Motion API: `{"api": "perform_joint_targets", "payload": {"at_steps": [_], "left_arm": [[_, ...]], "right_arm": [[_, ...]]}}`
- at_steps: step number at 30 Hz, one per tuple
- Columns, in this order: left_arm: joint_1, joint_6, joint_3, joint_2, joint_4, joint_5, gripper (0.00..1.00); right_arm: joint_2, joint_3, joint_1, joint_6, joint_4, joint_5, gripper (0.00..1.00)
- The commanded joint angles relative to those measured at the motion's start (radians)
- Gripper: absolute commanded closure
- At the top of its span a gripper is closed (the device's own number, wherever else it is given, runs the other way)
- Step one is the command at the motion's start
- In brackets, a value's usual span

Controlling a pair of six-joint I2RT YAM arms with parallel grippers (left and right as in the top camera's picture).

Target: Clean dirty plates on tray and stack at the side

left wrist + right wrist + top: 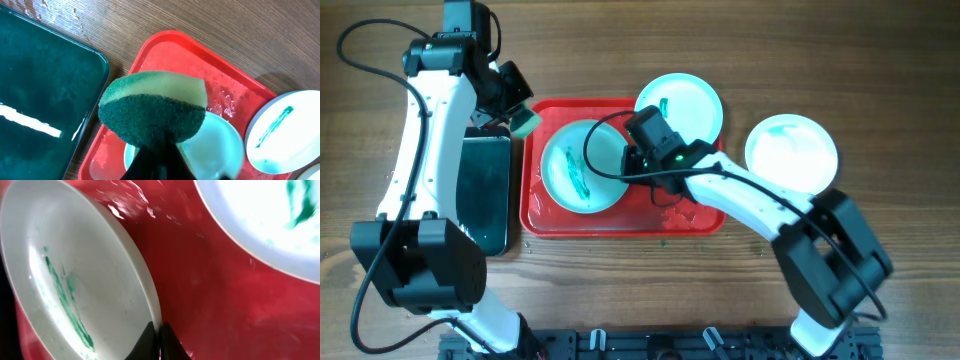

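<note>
Holding a green and yellow sponge (150,107) from above, the left gripper (157,152) is clenched on it, and the dark green rough face of the sponge is turned toward the wrist camera. This gripper hangs above the far left corner of the red tray (535,215), between the tray and the black tray (485,190) that lies just beside it on the wooden tabletop (880,60). The sponge touches no plate. The right gripper (156,336) is inside the red tray, and its two dark fingers are closed on the right rim of the smeared plate (560,160), one finger on each face of the rim. This plate is in the left half of the tray and has a long green-teal streak across its pale centre; I cannot tell if its bottom is resting fully on the tray floor. A second plate (685,100), with a short green streak near its left edge, lies across the far right corner of the tray, partly over the rim. A third plate (792,152), with a turquoise tint, lies on the tabletop, to the right of the tray and apart from it. The tray floor shines wet, with drops near the far rim.
</note>
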Motion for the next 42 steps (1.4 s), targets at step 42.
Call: {"api": "perform_joint_targets", "payload": {"at_steps": [42], "left_arm": [[-0.063, -0.002, -0.278, -0.006, 0.126, 0.005, 0.96]], "right_arm": [[0.312, 0.332, -0.014, -0.459, -0.066, -0.087, 0.92]]}}
